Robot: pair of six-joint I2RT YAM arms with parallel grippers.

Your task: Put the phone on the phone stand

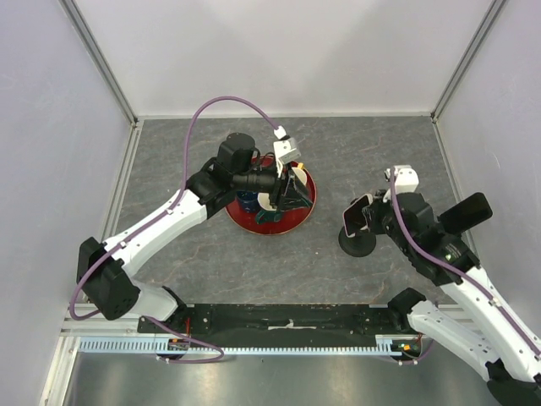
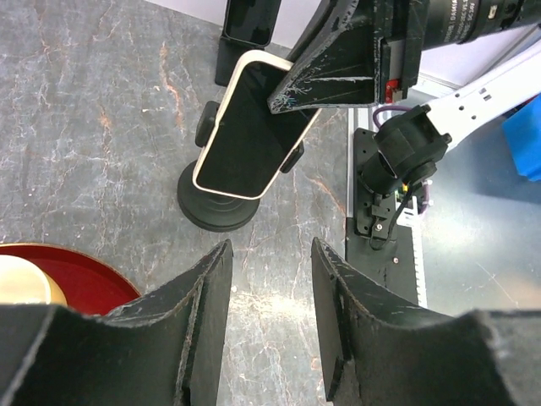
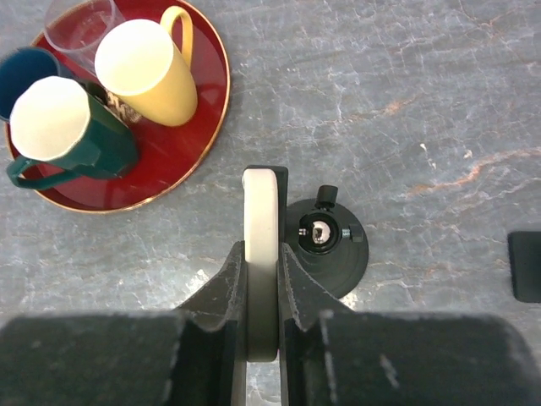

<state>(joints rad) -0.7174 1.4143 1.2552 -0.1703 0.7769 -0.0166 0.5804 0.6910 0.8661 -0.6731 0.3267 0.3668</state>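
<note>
The phone (image 1: 354,217), in a cream case with a dark screen, is held upright in my right gripper (image 1: 372,216). In the right wrist view my right gripper (image 3: 260,255) is shut on the phone (image 3: 259,203), seen edge-on. It stands against the black back plate of the phone stand (image 3: 325,247), just left of the round base. The left wrist view shows the phone (image 2: 249,127) tilted over the stand's base (image 2: 215,210). I cannot tell whether it rests in the cradle. My left gripper (image 2: 270,279) is open and empty, above the red tray (image 1: 300,218).
The red tray (image 3: 199,110) holds a yellow mug (image 3: 148,72), a green mug (image 3: 63,131), a blue cup (image 3: 21,72) and a clear glass (image 3: 80,21). A black upright panel on a flat foot stands right of the stand. Enclosure walls ring the table.
</note>
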